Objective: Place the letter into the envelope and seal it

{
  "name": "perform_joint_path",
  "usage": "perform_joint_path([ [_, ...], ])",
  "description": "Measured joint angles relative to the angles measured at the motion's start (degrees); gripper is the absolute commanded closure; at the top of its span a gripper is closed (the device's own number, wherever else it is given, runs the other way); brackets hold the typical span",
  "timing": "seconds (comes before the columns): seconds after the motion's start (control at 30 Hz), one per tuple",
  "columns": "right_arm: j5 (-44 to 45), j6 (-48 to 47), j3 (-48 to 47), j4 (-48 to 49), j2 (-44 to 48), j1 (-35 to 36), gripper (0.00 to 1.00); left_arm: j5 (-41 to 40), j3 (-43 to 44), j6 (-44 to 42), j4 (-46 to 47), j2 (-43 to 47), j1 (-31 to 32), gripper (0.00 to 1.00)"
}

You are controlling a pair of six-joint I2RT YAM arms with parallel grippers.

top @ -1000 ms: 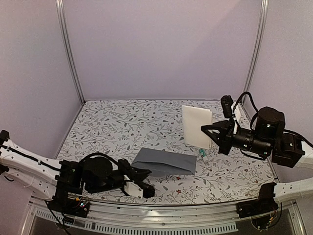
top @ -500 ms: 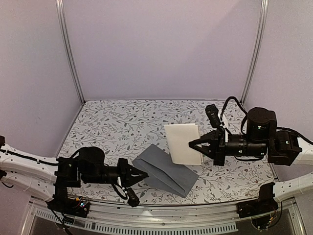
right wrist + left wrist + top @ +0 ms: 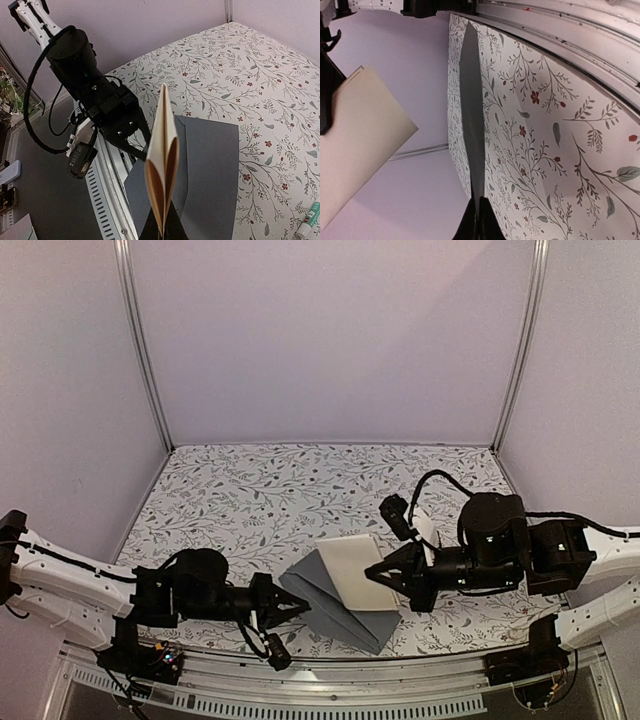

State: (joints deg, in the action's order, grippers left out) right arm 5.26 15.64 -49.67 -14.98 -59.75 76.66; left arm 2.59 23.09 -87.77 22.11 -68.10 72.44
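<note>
I have the left gripper clamped on the envelope's left corner, lower centre of the top view. Right gripper pinches the folded letter, held over the envelope.

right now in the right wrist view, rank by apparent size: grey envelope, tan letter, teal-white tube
1. dark grey paper envelope
2. folded tan paper letter, seen edge-on, nearest the camera
3. small teal-white tube, partly cut off by the frame
</note>
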Motion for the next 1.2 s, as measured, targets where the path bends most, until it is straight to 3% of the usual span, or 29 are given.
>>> perform_joint_path([
  [0.43, 6.38, -0.2, 0.17, 2.56, -8.52, 2.19, 1.0, 0.74, 0.0, -0.13, 1.07, 0.02, -0.09, 1.0],
  [1.2, 9.62, -2.01, -2.49, 2.32, -13.38, 3.17, 1.0, 1.36, 0.63, 1.49, 0.63, -0.15, -0.63, 1.0],
])
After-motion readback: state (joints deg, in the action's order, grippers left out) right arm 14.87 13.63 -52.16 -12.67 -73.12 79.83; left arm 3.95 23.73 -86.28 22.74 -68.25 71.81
